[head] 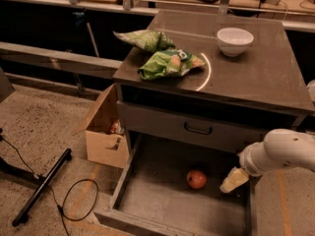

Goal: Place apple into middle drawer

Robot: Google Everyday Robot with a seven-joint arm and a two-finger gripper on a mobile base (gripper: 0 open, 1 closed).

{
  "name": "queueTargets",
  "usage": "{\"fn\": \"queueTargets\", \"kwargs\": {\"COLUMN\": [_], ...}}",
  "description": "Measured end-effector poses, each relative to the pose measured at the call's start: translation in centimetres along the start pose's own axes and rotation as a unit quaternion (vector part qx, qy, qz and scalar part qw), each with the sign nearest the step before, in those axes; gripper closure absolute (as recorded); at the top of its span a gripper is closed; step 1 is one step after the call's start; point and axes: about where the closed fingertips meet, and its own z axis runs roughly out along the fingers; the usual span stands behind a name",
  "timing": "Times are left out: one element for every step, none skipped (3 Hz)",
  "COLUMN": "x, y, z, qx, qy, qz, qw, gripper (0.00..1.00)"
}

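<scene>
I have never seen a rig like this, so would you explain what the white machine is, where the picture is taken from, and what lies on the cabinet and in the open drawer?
The white tube at right is a robot's single arm; its pale tip is the hand, hovering over the right side of the pulled-out middle drawer. The one view looks down on the cabinet from in front; where the camera is mounted is unknown. On the cabinet top lie two green snack bags and a white bowl. The apple rests on the drawer floor, beside the hand but apart from it, so it is not held.
</scene>
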Motion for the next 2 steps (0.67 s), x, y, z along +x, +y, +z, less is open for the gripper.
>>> {"fn": "queueTargets", "kwargs": {"x": [0.0, 1.6], "y": [0.1, -0.2], "z": [0.0, -1.7], "qx": [0.000, -0.013], "qy": [0.000, 0.022], "qz": [0.000, 0.001], "qw": [1.0000, 0.9997], "gripper": [0.18, 0.41]}}
